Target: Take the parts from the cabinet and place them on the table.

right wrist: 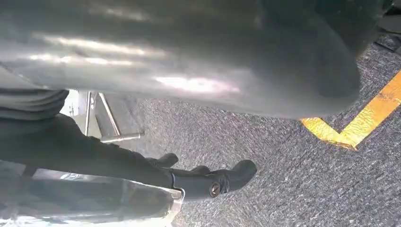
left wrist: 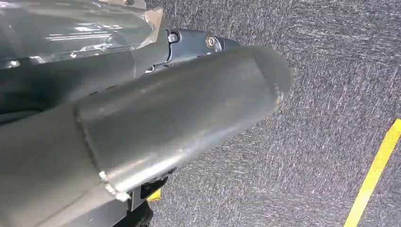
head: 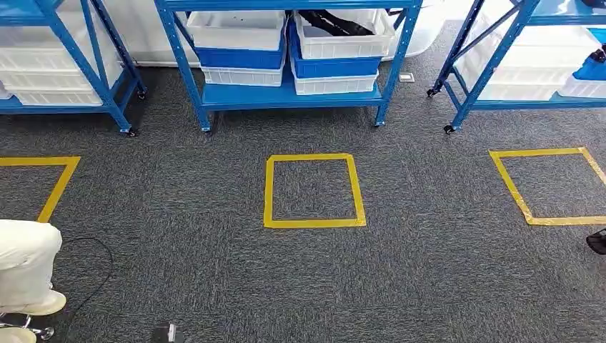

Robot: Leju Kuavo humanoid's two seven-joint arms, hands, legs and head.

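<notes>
A blue steel rack (head: 286, 96) stands straight ahead in the head view, across the grey carpet. Its low shelf carries stacked white and blue bins. Black parts (head: 336, 23) lie in the top white bin (head: 343, 44) on the right-hand stack; the white bin (head: 236, 30) on the left-hand stack looks empty. In the left wrist view my left hand (left wrist: 179, 109) hangs over the carpet, its thick grey thumb stretched out and nothing in it. My right hand (right wrist: 208, 182) also hangs low, its dark fingers held out straight and holding nothing.
A yellow tape square (head: 313, 223) marks the carpet before the middle rack, with further tape squares at left (head: 57, 187) and right (head: 516, 189). More blue racks with bins stand at both sides. A white padded chair (head: 25, 264) and a black cable (head: 96, 282) are at lower left.
</notes>
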